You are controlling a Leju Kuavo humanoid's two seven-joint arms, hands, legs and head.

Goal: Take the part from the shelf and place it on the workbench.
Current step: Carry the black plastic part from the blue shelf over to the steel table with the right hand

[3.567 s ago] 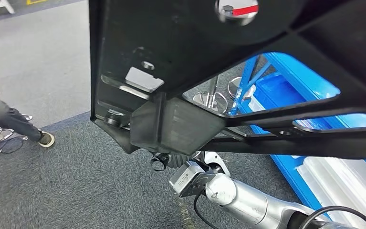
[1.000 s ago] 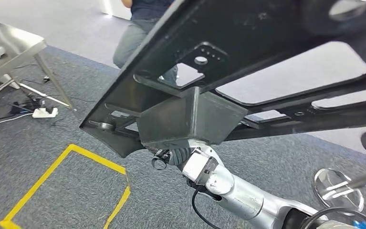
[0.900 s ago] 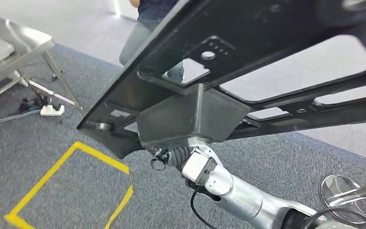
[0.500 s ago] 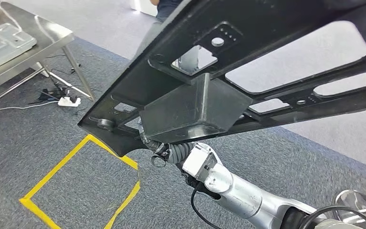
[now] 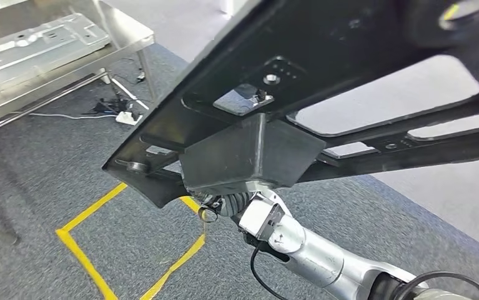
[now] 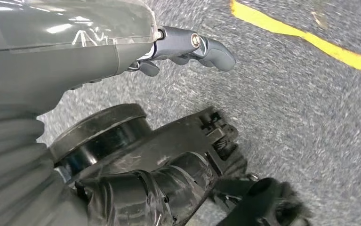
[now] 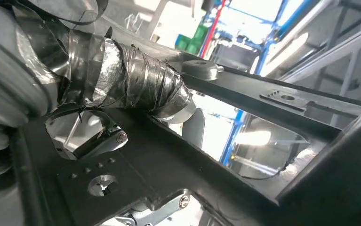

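Gripping the black metal frame part (image 5: 324, 81) from beneath, the right hand (image 7: 136, 89) has its tape-wrapped fingers curled through one of the part's cut-outs and over a flat bar, as the right wrist view shows close up. In the head view the part is held high and tilted across the upper right of the scene, above the grey carpet (image 5: 49, 187), with a boxy black block (image 5: 249, 156) under its middle and the silver right arm (image 5: 311, 253) rising to it from the near right.

The left hand (image 6: 122, 155) also grips the part: in the left wrist view its taped fingers wrap around a black edge of the part, beside a round black boss (image 6: 103, 129), while the grey thumb (image 6: 192, 44) sticks out apart from them over the carpet.

A stainless steel workbench (image 5: 124, 37) stands at the far left, well apart from the part, with a pale pressed metal panel (image 5: 37, 47) lying on it. A white power strip (image 5: 126, 117) and cables lie on the floor under it. Yellow tape lines (image 5: 93, 215) mark a rectangle on the carpet near the left, below the part's lower edge.
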